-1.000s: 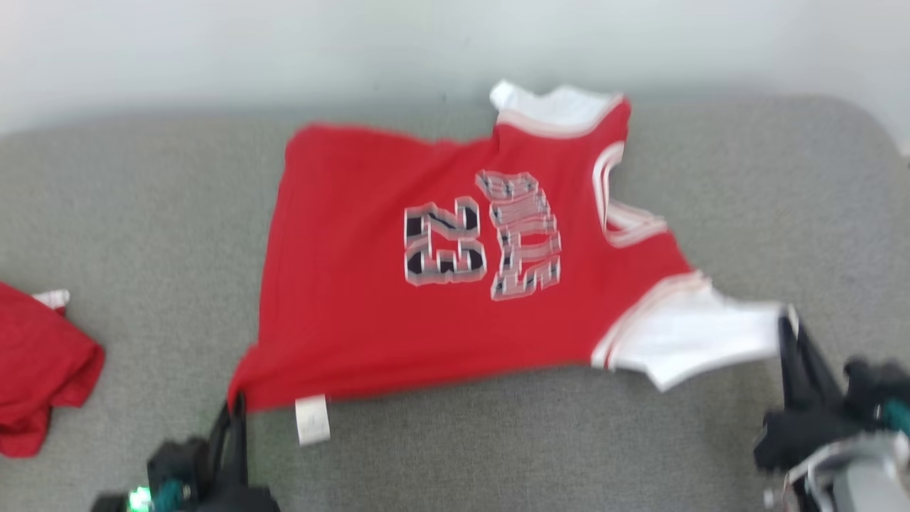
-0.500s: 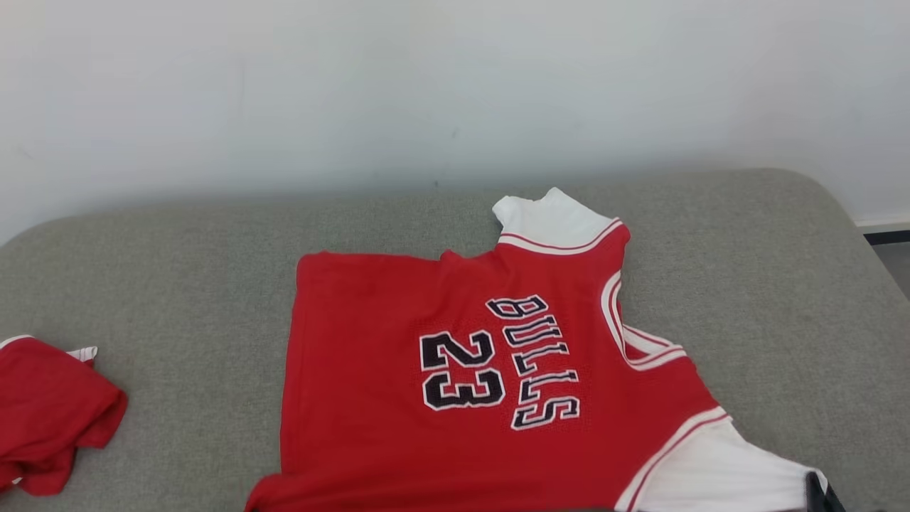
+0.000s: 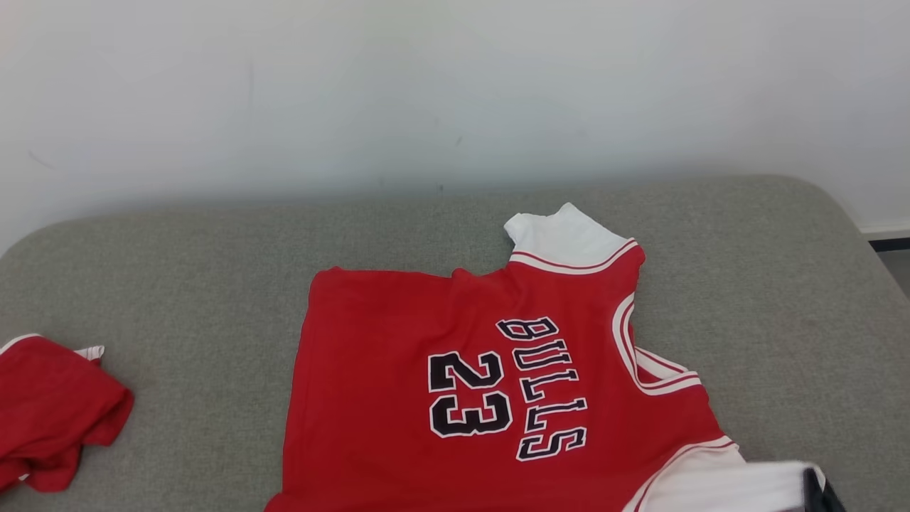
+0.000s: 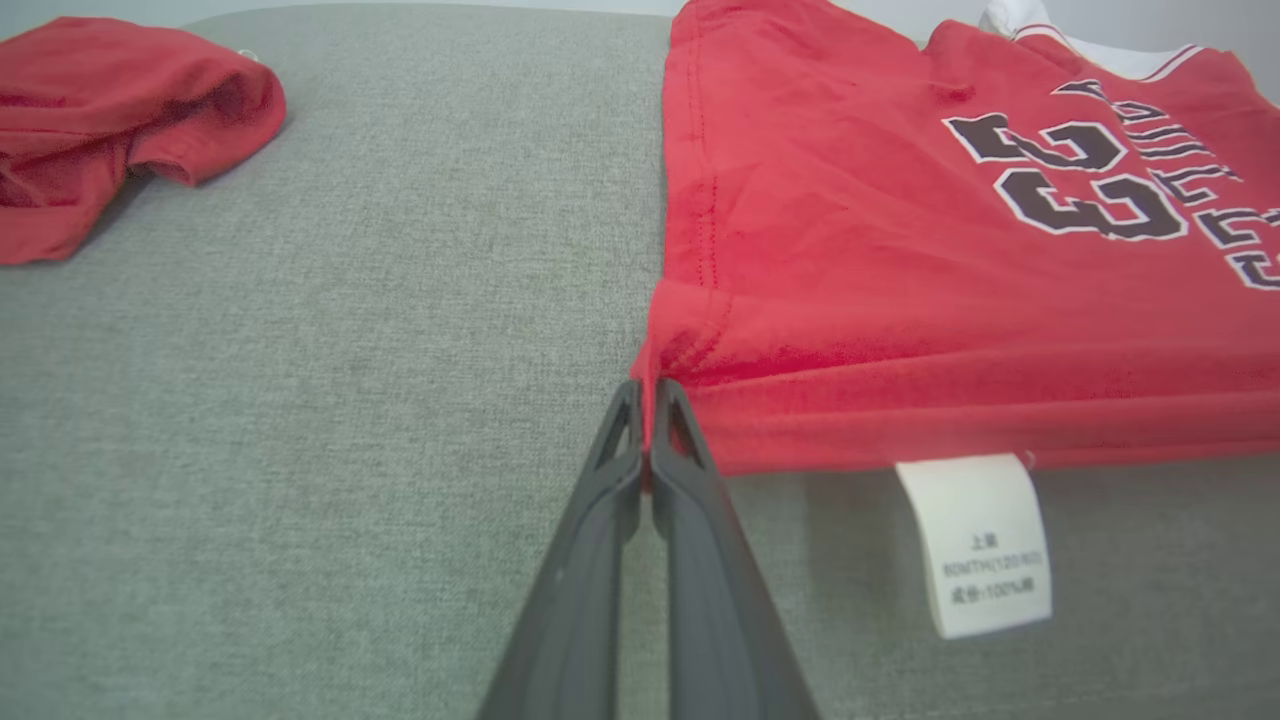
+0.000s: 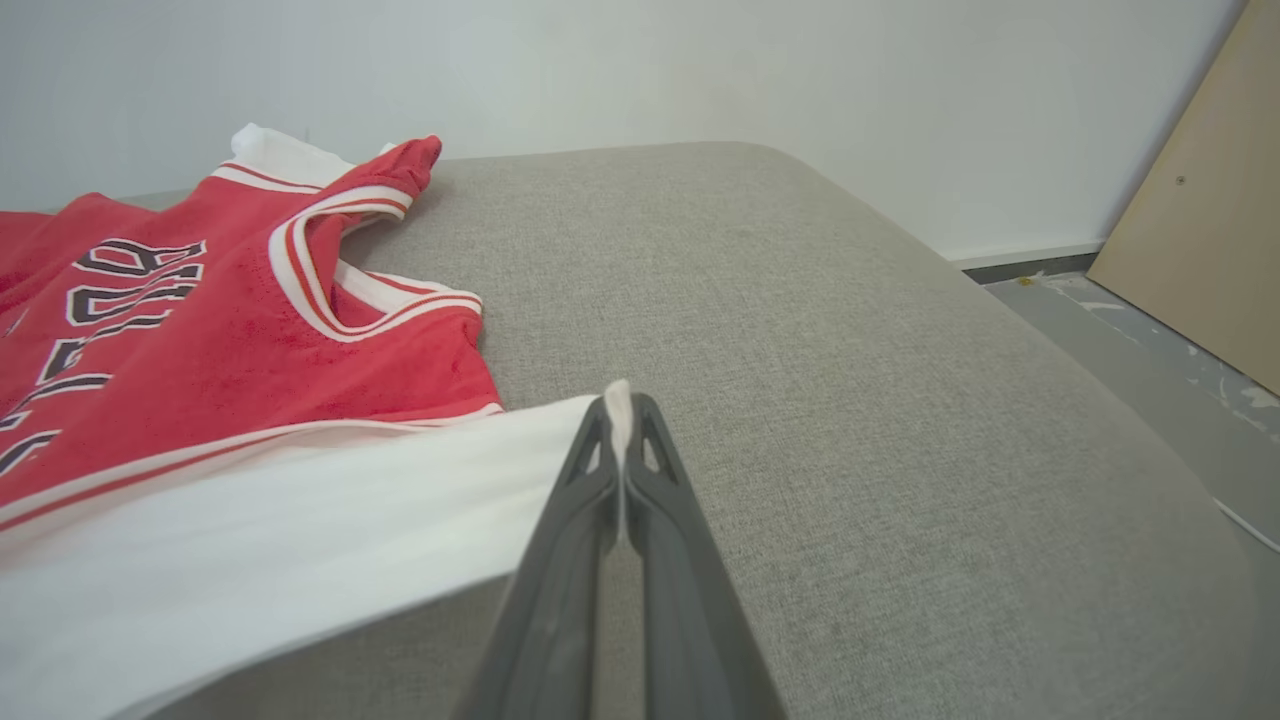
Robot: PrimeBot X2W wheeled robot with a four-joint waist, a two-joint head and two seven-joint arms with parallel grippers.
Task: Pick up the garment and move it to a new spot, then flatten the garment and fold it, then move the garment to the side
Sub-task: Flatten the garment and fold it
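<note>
You see the jersey (image 3: 377,398), reading BULLS 23, its hem cut off; left end effector (image 4: 648,400) and right end effector (image 5: 620,405) clamp it.

Grey fabric cushion (image 3: 178,270), red jersey (image 3: 384,370) spread on it, crumpled red cloth (image 3: 50,412) near its left end

Bright, even, diffuse light falls across the grey fabric-covered bench (image 4: 350,400). Only a faint soft shadow lies under the hem of the red mesh basketball jersey (image 4: 900,250). Its white sleeve (image 5: 250,540) is nearly washed out, and the dark right tool (image 5: 620,405) beside it looks soft.
</note>
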